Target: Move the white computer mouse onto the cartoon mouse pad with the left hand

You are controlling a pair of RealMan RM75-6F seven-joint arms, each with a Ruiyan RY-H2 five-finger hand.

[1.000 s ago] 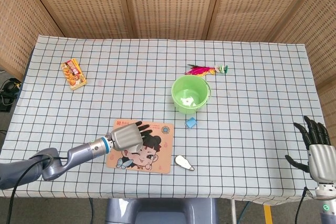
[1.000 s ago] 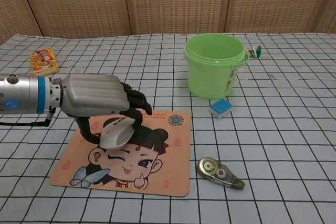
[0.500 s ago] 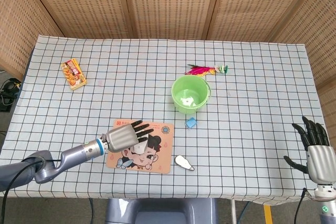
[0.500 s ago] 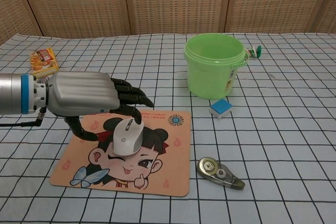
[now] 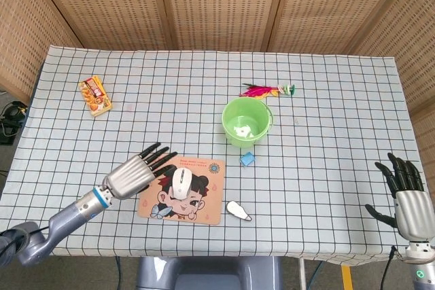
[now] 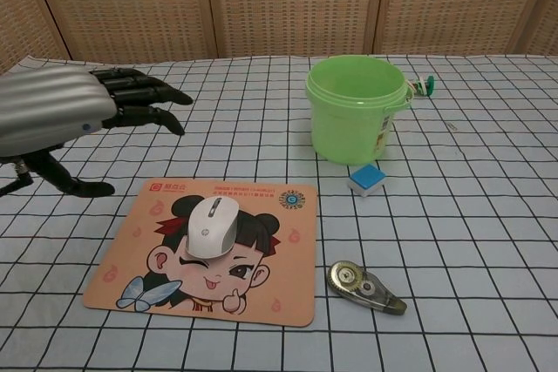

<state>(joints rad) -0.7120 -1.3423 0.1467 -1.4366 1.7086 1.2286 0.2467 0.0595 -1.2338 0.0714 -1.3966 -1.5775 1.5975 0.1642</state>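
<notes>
The white mouse (image 6: 212,225) lies on the cartoon mouse pad (image 6: 139,287), roughly over the printed girl's forehead, its narrow end pointing away from the robot. Nothing touches it. The left hand (image 5: 139,171) hangs above the bench (image 5: 326,134) just beyond the pad's left edge, released, with its fingers (image 6: 144,93) stretched out flat and apart, holding nothing. In the chest view the hand (image 6: 61,115) sits up and to the left of the mouse, clear of it, with the thumb hanging below the palm over the checked cloth. In the head view the fingertips reach toward the pad's upper left corner, while the mouse (image 5: 181,181) rests just to their right.

The right hand (image 5: 406,191) is at the far right edge of the bench, well apart from everything, fingers spread and empty.

A green bucket (image 6: 356,106) stands behind the pad, with a small blue block (image 6: 366,178) just in front of it. A tape dispenser (image 6: 364,287) lies beside the pad's right edge. A snack packet (image 5: 94,95) lies at the far left, and a feathered toy (image 5: 267,89) sits behind the bucket.
</notes>
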